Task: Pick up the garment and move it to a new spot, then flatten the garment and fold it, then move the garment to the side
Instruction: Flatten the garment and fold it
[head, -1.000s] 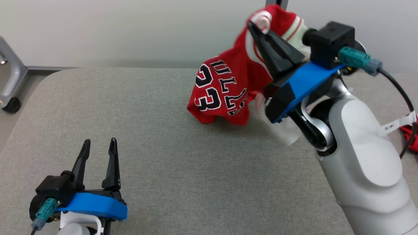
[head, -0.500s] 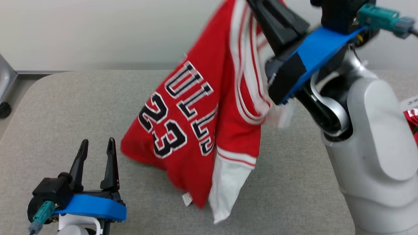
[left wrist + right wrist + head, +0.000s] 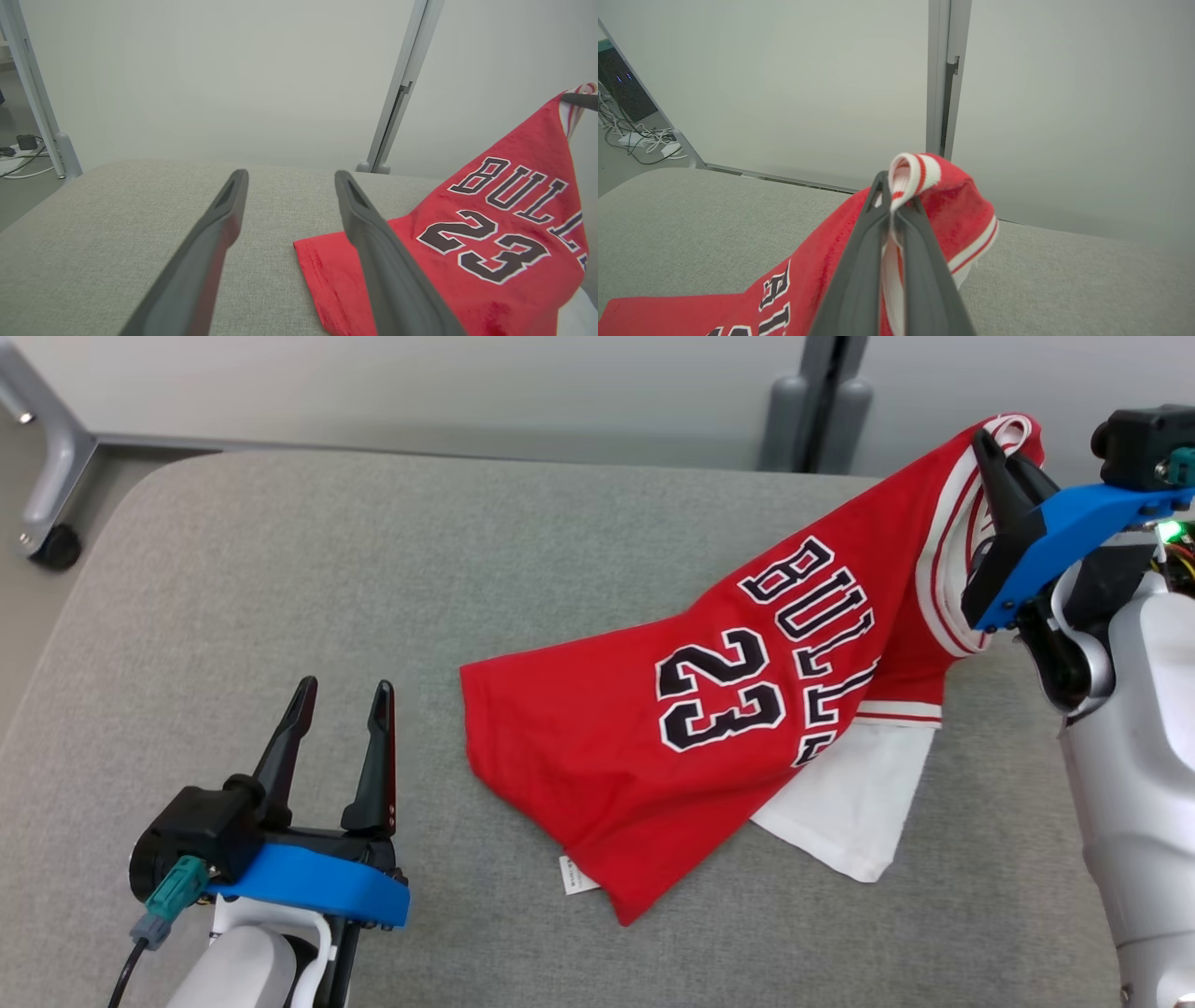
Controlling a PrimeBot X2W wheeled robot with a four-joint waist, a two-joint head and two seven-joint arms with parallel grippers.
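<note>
Right gripper (image 3: 985,439) pinched tight on the striped trim of the red jersey (image 3: 635,747), held up near the table's (image 3: 280,569) far right corner; hem end lies mid-table. Left gripper (image 3: 343,689) wide, empty, near the front edge, just left of the hem.

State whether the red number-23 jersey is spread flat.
Not flat. Part of the red jersey lies on the grey table; the right gripper, shut on its striped shoulder, holds that end raised.

The red cloth garment (image 3: 597,747) looks soft and matt. The grey counter (image 3: 327,569) wears coarse woven fabric. The left pincer (image 3: 345,685) is smooth, matt dark plastic.
</note>
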